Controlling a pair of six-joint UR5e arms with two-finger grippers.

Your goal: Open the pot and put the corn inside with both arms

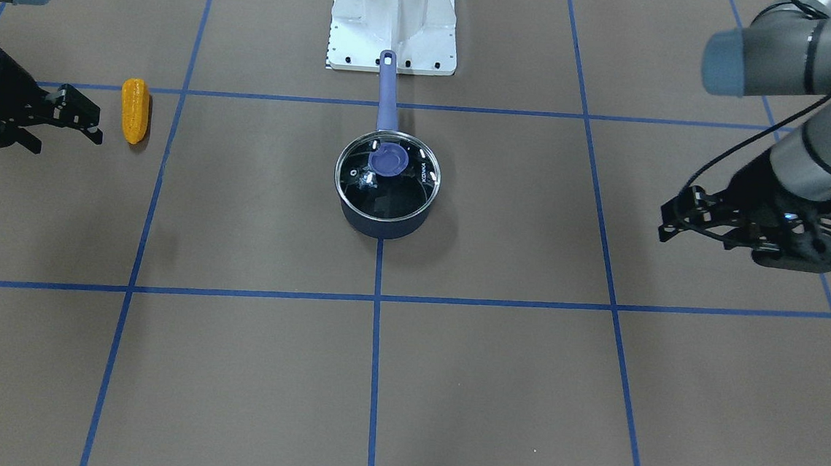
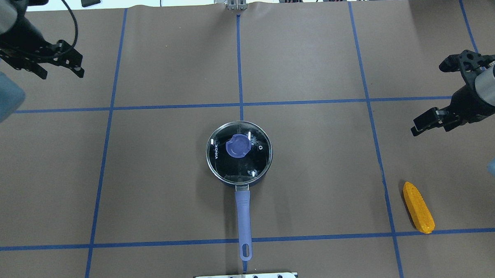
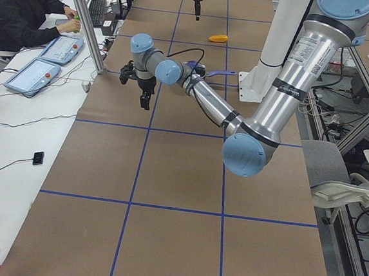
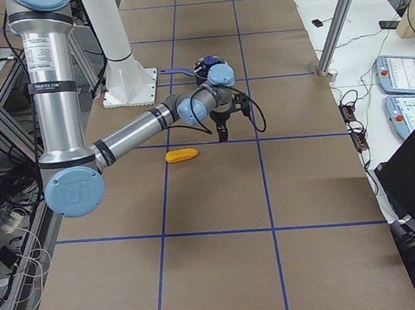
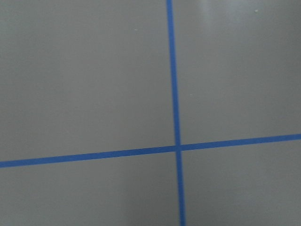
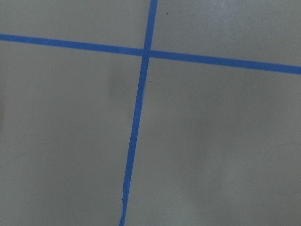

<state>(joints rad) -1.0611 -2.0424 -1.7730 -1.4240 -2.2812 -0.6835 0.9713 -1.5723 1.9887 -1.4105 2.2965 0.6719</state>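
The pot (image 2: 215, 162) stands at the table's centre with its glass lid (image 2: 254, 163) on and a lavender knob (image 2: 238, 147) on top. Its long handle (image 2: 242, 215) points toward the robot base. It also shows in the front view (image 1: 387, 194). The corn (image 2: 418, 207) lies flat on the table at the robot's right, also seen in the front view (image 1: 134, 111). My right gripper (image 2: 429, 99) is open and empty above the table, a little beyond the corn. My left gripper (image 2: 62, 73) is open and empty at the far left. Both wrist views show only table.
The white robot base plate (image 1: 394, 19) sits just behind the pot handle's end. Blue tape lines (image 2: 241, 104) grid the brown table. An operator (image 3: 21, 7) sits at a side desk with control panels (image 3: 31, 76) beyond the table's far edge.
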